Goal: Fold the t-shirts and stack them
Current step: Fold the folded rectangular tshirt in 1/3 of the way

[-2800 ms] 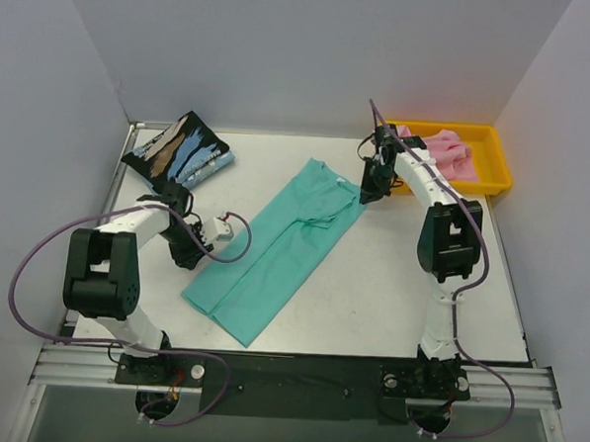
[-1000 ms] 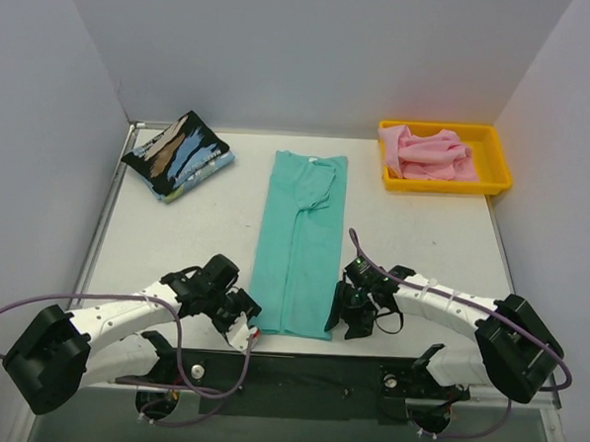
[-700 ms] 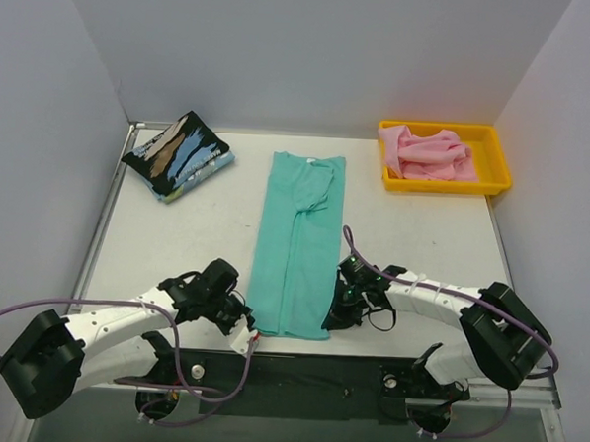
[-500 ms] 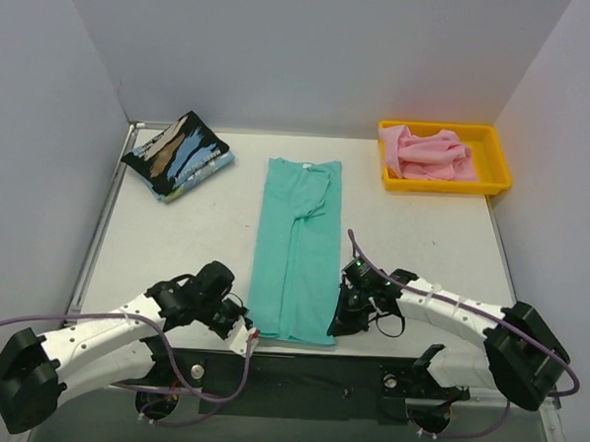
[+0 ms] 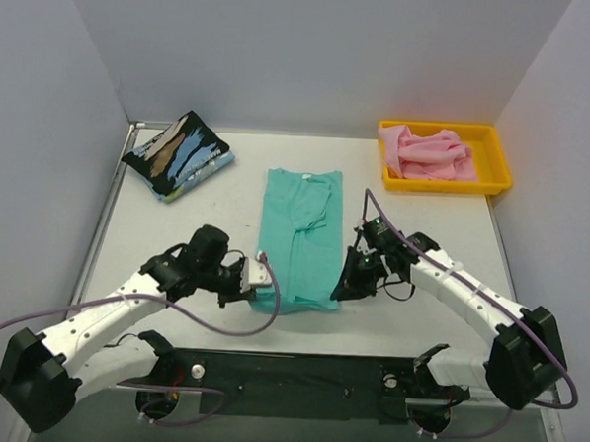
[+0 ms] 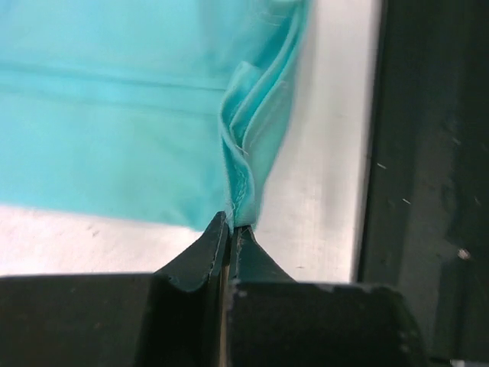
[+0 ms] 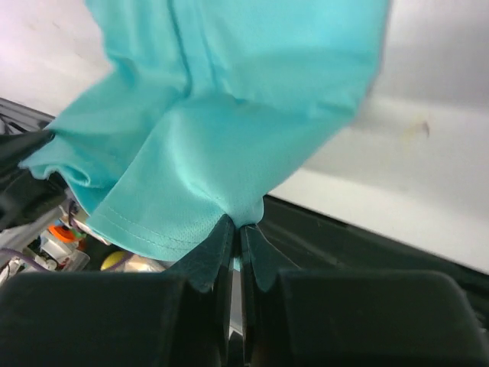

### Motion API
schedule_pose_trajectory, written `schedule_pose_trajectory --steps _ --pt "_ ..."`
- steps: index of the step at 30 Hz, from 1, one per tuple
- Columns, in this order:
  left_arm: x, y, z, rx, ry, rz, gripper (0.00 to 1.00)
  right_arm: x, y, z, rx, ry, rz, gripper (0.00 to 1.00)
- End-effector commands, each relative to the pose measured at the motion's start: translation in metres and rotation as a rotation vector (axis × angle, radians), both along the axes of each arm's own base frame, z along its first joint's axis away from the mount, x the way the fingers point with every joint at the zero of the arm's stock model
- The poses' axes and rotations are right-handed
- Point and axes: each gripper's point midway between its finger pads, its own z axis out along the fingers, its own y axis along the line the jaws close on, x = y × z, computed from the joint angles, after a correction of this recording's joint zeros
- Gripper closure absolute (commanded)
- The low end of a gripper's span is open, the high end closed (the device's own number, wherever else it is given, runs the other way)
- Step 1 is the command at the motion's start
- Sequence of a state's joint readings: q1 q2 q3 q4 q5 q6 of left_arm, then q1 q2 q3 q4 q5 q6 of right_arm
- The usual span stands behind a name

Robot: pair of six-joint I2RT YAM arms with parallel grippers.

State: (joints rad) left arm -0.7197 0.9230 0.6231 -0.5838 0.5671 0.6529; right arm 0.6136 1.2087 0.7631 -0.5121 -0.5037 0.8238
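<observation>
The teal-green t-shirt (image 5: 301, 231) lies as a long strip in the middle of the table, its near end lifted and folded back. My left gripper (image 5: 253, 280) is shut on its near left corner (image 6: 246, 164). My right gripper (image 5: 345, 286) is shut on its near right corner (image 7: 191, 176). The black streaked t-shirt (image 5: 178, 154) lies folded at the far left. The pink t-shirt (image 5: 426, 154) lies crumpled in the yellow tray (image 5: 496, 162).
The yellow tray stands at the far right. The black rail (image 5: 297, 370) runs along the table's near edge. Grey walls close in the left, the back and the right.
Both grippers have lifted the teal shirt's near hem and carried it away from the near edge toward the far side. The shirt now looks shorter.
</observation>
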Motion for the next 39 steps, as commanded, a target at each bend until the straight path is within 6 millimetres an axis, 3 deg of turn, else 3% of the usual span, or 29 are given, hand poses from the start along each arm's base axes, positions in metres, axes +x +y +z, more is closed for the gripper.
schedule_pose_trajectory --steps 1,2,6,11,14,21,28,39 --pt "0.08 -0.015 0.044 -0.171 0.051 0.26 1.0 0.042 0.007 0.021 0.014 -0.054 0.106 1.0" --pt "0.104 -0.014 0.049 -0.177 0.038 0.301 1.0 0.053 0.004 0.014 0.008 -0.021 0.087 1.0" --pt "0.15 -0.019 0.044 -0.129 -0.021 0.317 1.0 0.102 0.004 0.013 0.016 -0.026 0.086 1.0" --pt "0.181 -0.022 0.032 -0.099 -0.07 0.318 1.0 0.148 -0.001 0.011 0.019 -0.036 0.072 1.0" --pt "0.199 -0.024 0.022 -0.084 -0.085 0.333 1.0 0.166 -0.001 0.01 0.04 -0.038 0.066 1.0" --pt "0.235 -0.021 0.013 -0.075 -0.153 0.375 1.0 0.186 -0.006 -0.008 0.056 0.017 0.051 1.0" --pt "0.246 -0.032 0.006 -0.105 -0.176 0.352 1.0 0.204 -0.011 -0.013 0.031 0.001 0.02 1.0" --pt "0.257 -0.035 -0.014 -0.105 -0.201 0.363 1.0 0.211 -0.031 -0.035 -0.06 0.026 -0.039 1.0"
